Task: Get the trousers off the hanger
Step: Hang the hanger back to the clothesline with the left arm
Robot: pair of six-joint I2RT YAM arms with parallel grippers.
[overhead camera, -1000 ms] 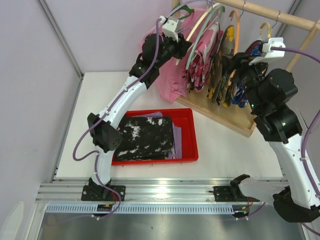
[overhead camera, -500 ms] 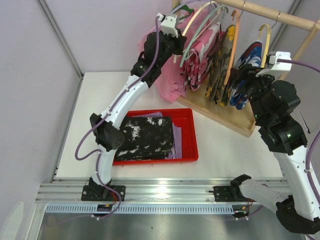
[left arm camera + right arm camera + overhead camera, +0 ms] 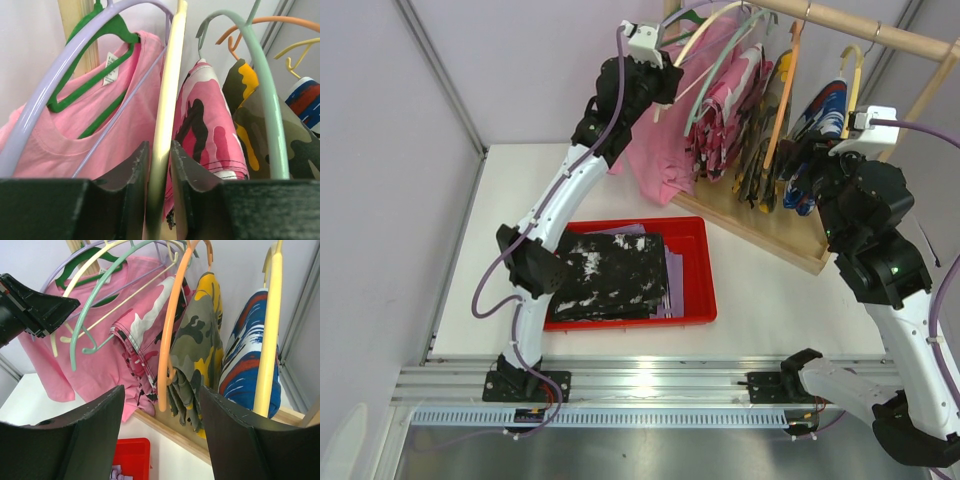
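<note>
Since a second ago the left arm has lifted up and back toward the far-left end of the rack, swinging the cream hanger [image 3: 170,75] up with it. The right arm has drawn back a little from the hangers.

The left gripper [image 3: 160,150] is clenched on the cream hanger, one finger pressed against each side of its thin arm. Beside it hang a lilac hanger [image 3: 60,75] and a green hanger [image 3: 102,85], which carries the pink shirt [image 3: 125,120]. The right gripper [image 3: 161,390] is released, its fingers spread wide with nothing between them. It faces an orange hanger [image 3: 172,315] and the camo garments beyond.

Both trousers lie in the red tray [image 3: 705,270] near the table's front-left corner. The black trousers [image 3: 615,275] lie folded on top. The lavender trousers [image 3: 676,285] lie under them and show only along the right side and the back edge.

The table [image 3: 520,190] is white and bare around the tray. The rack's wooden base [image 3: 760,225] sits across its far-right corner, and a wooden rail [image 3: 860,25] above it carries the hangers. A ribbed aluminium rail [image 3: 650,385] along the near edge holds both arm bases, with a shiny metal sheet [image 3: 650,450] below it. Plain pale walls [image 3: 520,60] close in the back and left, with a metal post [image 3: 445,80] at their corner.
</note>
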